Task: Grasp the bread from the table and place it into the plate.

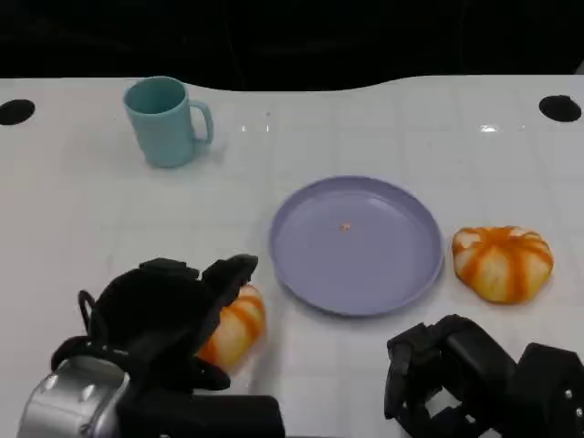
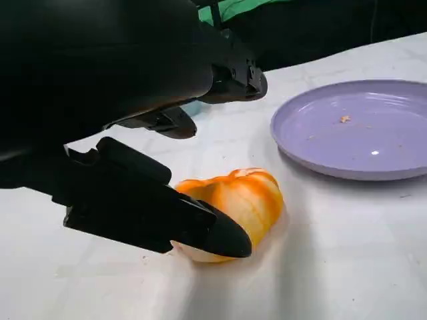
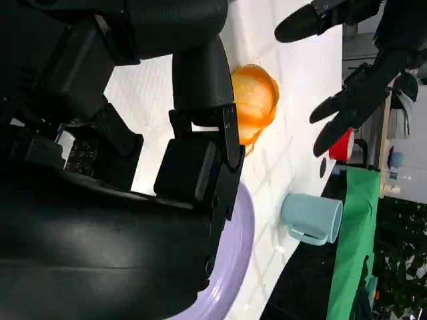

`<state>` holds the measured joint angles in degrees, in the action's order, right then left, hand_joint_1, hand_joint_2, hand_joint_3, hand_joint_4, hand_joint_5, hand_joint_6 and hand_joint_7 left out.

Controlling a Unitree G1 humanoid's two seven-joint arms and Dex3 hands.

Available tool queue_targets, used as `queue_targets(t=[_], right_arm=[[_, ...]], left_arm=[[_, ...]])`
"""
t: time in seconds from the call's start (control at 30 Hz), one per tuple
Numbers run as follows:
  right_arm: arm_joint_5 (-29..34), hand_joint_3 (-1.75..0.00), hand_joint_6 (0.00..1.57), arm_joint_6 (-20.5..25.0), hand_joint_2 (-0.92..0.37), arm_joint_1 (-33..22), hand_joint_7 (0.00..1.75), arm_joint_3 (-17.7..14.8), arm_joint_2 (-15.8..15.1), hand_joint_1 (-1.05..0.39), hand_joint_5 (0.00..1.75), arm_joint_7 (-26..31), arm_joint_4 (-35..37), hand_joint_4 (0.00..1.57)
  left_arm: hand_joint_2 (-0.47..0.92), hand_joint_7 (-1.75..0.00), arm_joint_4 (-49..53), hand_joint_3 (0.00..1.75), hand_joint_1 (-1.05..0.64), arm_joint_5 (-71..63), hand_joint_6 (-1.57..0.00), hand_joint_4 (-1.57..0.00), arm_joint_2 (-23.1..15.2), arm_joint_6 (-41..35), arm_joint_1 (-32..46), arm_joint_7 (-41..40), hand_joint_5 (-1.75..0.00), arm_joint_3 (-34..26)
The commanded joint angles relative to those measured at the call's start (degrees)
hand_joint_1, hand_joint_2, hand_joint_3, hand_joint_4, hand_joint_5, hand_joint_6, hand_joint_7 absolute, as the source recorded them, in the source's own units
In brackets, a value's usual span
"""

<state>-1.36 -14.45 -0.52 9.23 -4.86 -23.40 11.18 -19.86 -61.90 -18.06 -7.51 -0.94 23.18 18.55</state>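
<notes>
I see L hand (image 1: 178,315) at the near-left of the table (image 1: 82,210), fingers spread around the bread (image 1: 235,328), nothing gripped yet. L wrist cam: one finger (image 2: 200,227) hovers in front of the bread's (image 2: 237,203) near side, the others (image 2: 230,77) sit above it w/ a gap, so hand's apart, not clamped. Bread sits flat on the table, just left of the plate (image 1: 356,245), not touching the rim. Plate is purple, a small crumb (image 1: 345,227) in the middle. Second orange-striped bread (image 1: 503,262) sits just right of the plate. R hand (image 1: 456,374) is at near-right, fingers curled in, holding nothing, well apart from both breads. R wrist cam shows the L hand's fingers (image 3: 347,107) spread over the bread (image 3: 253,100). Teal mug (image 1: 166,120) upright at far left, handle pointing right, well apart from everything.
</notes>
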Motion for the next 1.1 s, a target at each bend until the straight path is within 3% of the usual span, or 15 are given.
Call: queue_targets(t=[0.03,0.53,0.9,0.97,1.0,1.03,1.1], right_arm=[[-0.2,-1.35,1.57,-0.24,-0.11,-0.37,1.06,-0.18,-0.94,-1.05,1.27,-0.1,-0.26,1.54],[-0.46,-1.36,1.57,-0.54,-0.1,-1.07,1.05,-0.09,-0.74,-1.05,1.27,-0.14,-0.55,1.54],[-0.08,-1.37,1.57,-0.84,-0.1,-0.79,1.05,-0.05,-0.69,-1.05,1.29,0.17,-0.12,1.53],[-0.12,-1.37,1.57,-0.98,-0.1,-0.76,1.06,-0.05,-0.66,-1.05,1.29,0.14,-0.06,1.54],[-0.08,-1.37,1.57,-0.98,-0.1,-0.77,1.06,-0.03,-0.69,-1.05,1.29,0.15,-0.12,1.54],[-0.02,-1.37,1.57,-0.97,-0.1,-0.81,1.06,-0.01,-0.71,-1.05,1.29,0.18,-0.19,1.54],[-0.08,-1.37,1.57,-1.26,-0.1,-0.74,1.06,-0.03,-0.7,-1.05,1.29,0.1,0.02,1.54]], left_arm=[[0.85,0.0,2.3,0.0,-0.63,-2.28,-0.15,-0.28,0.21,-2.19,-1.52,0.63,-0.2,1.54],[0.85,0.0,18.07,0.0,-0.62,-4.38,-0.14,-0.26,1.84,-5.84,-8.71,-1.89,-0.17,7.47],[0.9,-0.02,34.92,0.01,-0.54,0.34,-0.16,-0.29,3.25,-2.98,-14.53,-12.07,-0.17,9.56],[0.92,-0.05,37.94,0.05,-0.46,2.2,-0.28,-0.45,3.17,-0.99,-15.16,-15.63,-0.35,9.57],[0.92,-0.05,39.43,0.09,-0.42,3.04,-0.4,-0.43,2.91,0.52,-15.39,-18.06,-0.77,9.66],[0.92,-0.09,40.77,0.18,-0.38,3.87,-0.61,-0.48,2.73,1.87,-15.57,-20.16,-1.21,9.69],[0.92,-0.15,43.18,0.27,-0.34,6.34,-0.83,-0.57,2.48,5.06,-15.68,-24.17,-1.47,9.23]])
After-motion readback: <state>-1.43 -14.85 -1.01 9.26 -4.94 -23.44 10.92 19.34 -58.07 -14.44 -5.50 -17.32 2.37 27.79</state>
